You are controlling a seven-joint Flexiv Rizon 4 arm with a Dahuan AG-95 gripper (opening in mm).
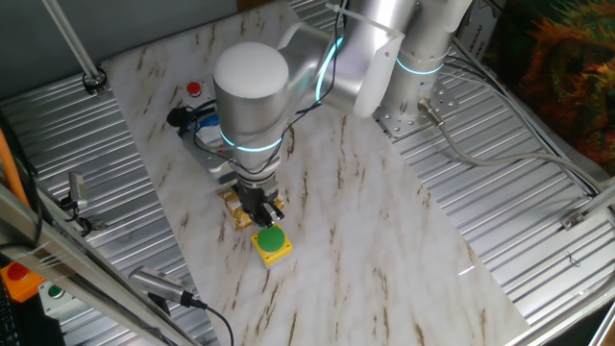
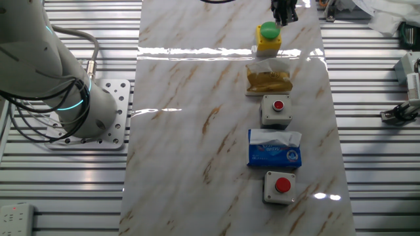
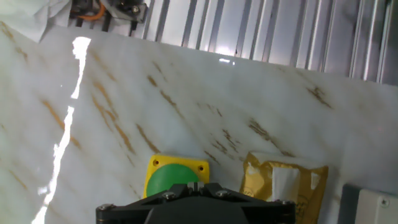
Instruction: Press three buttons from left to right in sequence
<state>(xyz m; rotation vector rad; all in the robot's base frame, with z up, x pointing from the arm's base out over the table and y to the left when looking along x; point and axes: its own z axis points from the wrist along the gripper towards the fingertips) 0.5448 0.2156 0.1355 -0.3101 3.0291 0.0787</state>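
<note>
**Claw hanging by the green button**

While the claw (image 1: 261,213) is hovering just beside the green button (image 2: 268,30), the row is running along the table (image 2: 197,118), so one sweep can reach each cap. Nearest sits a foil packet, then a red button (image 2: 282,185), a tissue pack (image 2: 274,149), another red button (image 2: 278,105). Its fingers are closed; it is carrying nothing visible.

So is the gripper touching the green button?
No. In one fixed view the gripper sits right above the green button, but its fingers are clear of the cap; the hand view hides the fingertips.
</note>
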